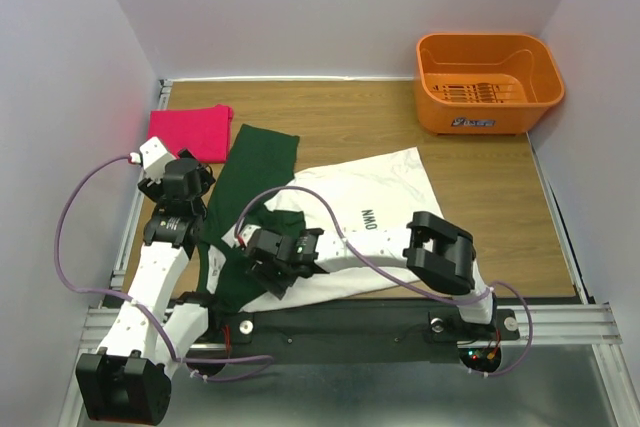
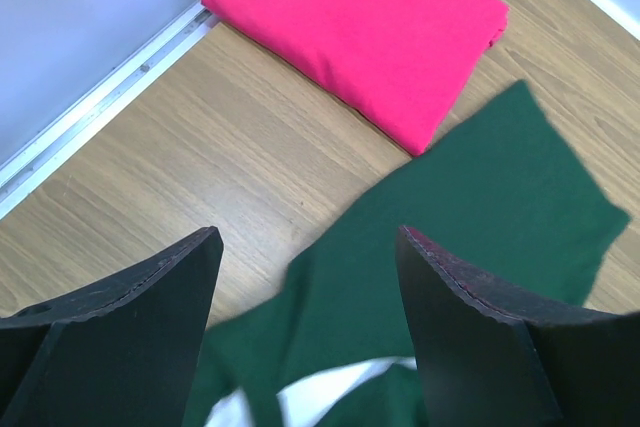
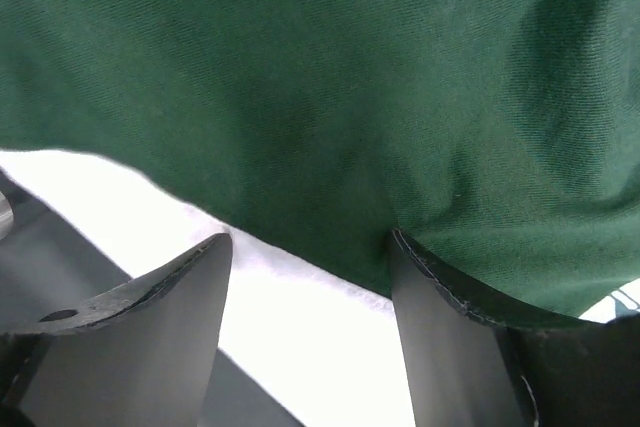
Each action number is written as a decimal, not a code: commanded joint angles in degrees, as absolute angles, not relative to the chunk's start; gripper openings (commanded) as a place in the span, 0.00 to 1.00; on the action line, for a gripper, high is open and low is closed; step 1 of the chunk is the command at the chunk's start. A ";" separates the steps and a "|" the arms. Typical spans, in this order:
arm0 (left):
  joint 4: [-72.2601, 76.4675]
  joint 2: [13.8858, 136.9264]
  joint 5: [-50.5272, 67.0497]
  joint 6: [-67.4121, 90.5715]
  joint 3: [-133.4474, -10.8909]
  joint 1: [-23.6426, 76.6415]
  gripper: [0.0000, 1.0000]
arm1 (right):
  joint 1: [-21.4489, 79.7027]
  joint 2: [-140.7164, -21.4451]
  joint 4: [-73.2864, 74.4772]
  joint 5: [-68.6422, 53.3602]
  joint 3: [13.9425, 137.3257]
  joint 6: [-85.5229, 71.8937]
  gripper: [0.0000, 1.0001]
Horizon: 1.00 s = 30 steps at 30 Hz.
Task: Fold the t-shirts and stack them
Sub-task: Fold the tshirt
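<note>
Nearest the lens, the right gripper (image 3: 310, 237) has its two black fingers spread and released. They sit close against dark green cloth that bunches at one finger, and nothing is pinched between them.

The brown wooden table (image 1: 350, 122) fills the walled cell. The white cotton t-shirt with dark green sleeves and black lettering (image 1: 370, 197) lies rumpled and unfolded across the table's near middle. Its near part reaches the edge by the arm bases, under the right arm (image 1: 400, 247). One green sleeve (image 1: 260, 162) stretches toward the far left.

The orange plastic basket (image 1: 520, 117) stands in the far right corner. The plain bright pink-red t-shirt (image 1: 190, 132) lies folded flat in the far left corner against the wall rail, just beside that sleeve's tip.

The left gripper (image 2: 308, 237) hovers over the sleeve and bare wood, its fingers wide apart and grasping nothing.
</note>
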State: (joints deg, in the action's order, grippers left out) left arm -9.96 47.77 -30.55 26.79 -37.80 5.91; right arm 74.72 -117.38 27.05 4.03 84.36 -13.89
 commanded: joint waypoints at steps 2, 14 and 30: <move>-7.47 47.55 -30.76 25.49 -37.79 5.98 0.81 | 74.97 -112.25 29.97 8.68 84.02 -18.11 0.70; -3.87 66.34 -12.58 18.38 -46.04 6.41 0.80 | 45.99 -96.51 31.99 14.16 76.12 -8.37 0.68; -7.64 95.09 -11.87 17.05 -63.19 11.25 0.61 | 19.43 -105.64 27.60 6.68 75.07 -7.81 0.49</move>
